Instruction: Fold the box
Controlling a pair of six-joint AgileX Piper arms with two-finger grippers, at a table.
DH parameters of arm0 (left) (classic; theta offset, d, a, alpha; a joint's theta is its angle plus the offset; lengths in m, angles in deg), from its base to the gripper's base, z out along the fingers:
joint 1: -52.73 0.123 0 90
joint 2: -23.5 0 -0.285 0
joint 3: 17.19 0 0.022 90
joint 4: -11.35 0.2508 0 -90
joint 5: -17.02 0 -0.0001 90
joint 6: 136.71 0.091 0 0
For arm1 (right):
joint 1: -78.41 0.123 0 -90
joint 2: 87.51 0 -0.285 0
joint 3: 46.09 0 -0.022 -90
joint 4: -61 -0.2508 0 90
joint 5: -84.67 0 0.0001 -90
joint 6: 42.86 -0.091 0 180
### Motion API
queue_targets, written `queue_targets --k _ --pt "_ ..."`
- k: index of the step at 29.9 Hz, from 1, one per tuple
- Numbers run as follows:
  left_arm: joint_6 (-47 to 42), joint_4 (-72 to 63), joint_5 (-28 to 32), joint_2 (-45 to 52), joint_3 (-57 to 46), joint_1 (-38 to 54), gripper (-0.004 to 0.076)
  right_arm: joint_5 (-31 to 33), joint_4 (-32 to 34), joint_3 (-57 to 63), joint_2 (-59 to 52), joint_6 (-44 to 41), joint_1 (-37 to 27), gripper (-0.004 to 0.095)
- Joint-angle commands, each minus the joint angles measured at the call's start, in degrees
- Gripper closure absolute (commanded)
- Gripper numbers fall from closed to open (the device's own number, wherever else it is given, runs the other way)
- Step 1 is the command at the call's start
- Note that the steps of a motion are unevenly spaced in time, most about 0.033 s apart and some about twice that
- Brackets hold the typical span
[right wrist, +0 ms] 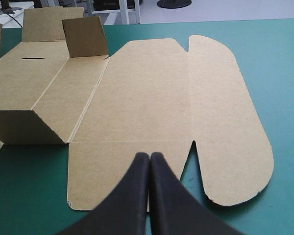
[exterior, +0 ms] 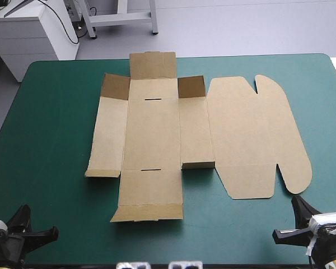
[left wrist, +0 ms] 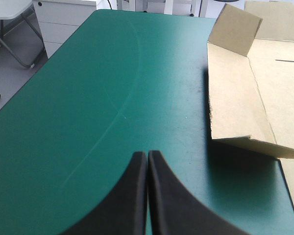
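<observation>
Looking at the brown box (exterior: pixel 154 134) opened out almost flat across the middle of the teal-green cover (exterior: pixel 50 123), with the lid panel (exterior: pixel 252 134) and its rounded ears reaching toward the table's right edge. Not a tray yet by any stretch, just two far corner flaps (exterior: pixel 116 87) standing up. Can't quite tell whether the near-left flap is lifted or only curled.

Seeing both pincers pinched tight together and holding nothing. Left gripper (left wrist: pixel 147 159) over bare cover by the near-left corner, well clear of the board. Right gripper (right wrist: pixel 149 159) by the near-right corner, close to the lid panel's near edge.

So probably at the very first step, raising a side wall. Tips for doing it well:
- Open the fingers before going in.
- Slide one fin under the outer edge of the left wall (exterior: pixel 109 134) instead of stabbing down on it, then lift along the crease.
- Pin the base panel with the other arm to stop the whole sheet skating across the cover.
- Go slow near those corner flaps, super easy to crush.
- Leave the lid panel alone for now.
</observation>
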Motion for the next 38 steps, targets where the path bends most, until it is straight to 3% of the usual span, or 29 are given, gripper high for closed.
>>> queue_targets --k 1,13,21,26,30,38 --pt "-0.49 -0.07 4.06 0.04 1.40 -0.26 0.0732 -4.14 -0.55 -1.60 -1.30 0.06 -0.18 0.0922" --pt "0.20 0.15 4.29 0.04 1.40 -0.26 0.0732 -4.14 -0.55 -1.60 -1.30 0.06 -0.18 0.0922" --pt "0.20 0.17 12.47 -1.33 2.73 -0.26 0.0732 -4.14 -0.55 -1.60 -1.30 0.06 -0.18 0.0922" --pt "1.53 0.56 12.73 -9.96 6.50 -0.26 0.0732 -4.14 -0.55 -1.60 -1.30 0.06 -0.18 0.0922" --pt "5.86 0.56 13.22 -20.65 11.06 -0.26 0.0732 -4.14 -0.55 -1.60 -1.30 0.06 -0.18 0.0922" --pt "6.08 0.35 16.70 -43.31 19.62 -0.26 0.0732 -4.14 -0.55 -1.60 -1.30 0.06 -0.18 0.0922"
